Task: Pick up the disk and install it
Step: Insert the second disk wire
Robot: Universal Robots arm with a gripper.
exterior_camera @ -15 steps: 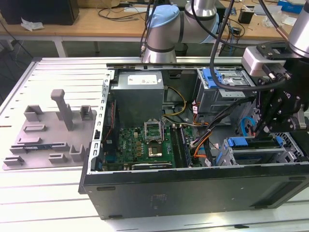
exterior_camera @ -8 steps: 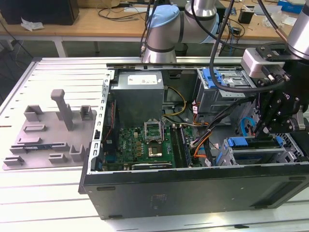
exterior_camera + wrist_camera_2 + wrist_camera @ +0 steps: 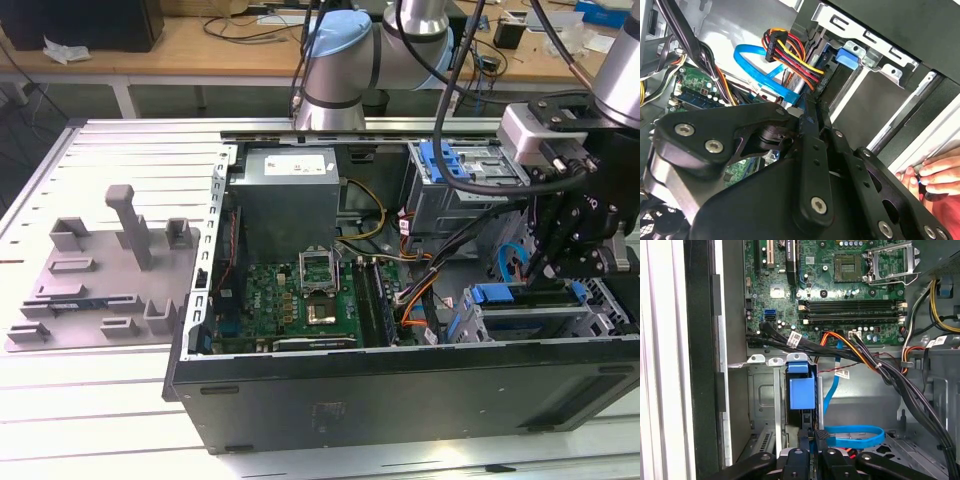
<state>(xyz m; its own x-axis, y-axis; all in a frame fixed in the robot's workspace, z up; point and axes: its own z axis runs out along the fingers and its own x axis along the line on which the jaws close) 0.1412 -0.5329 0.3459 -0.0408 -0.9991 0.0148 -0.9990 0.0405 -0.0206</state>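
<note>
The disk (image 3: 530,322) stands on edge inside the lower grey drive cage (image 3: 600,300) at the exterior view's right, with a blue rail along its edge. Its blue plastic end piece (image 3: 492,294) sticks out toward the motherboard and also appears in the first wrist view (image 3: 802,390). My gripper (image 3: 548,275) hangs right over that cage, just behind the blue end piece. In both wrist views the fingers (image 3: 805,436) (image 3: 812,130) are drawn together into a narrow tip (image 3: 810,102), and I cannot make out whether anything is between them. I cannot tell whether the tip touches the disk.
The open computer case (image 3: 400,385) holds a motherboard (image 3: 300,300), a power supply (image 3: 285,190), an upper cage with a blue latch (image 3: 445,160) and bundles of cables (image 3: 875,365). A blue data cable (image 3: 855,432) loops beside the gripper. A person's hands hold a small dark thing beyond the case.
</note>
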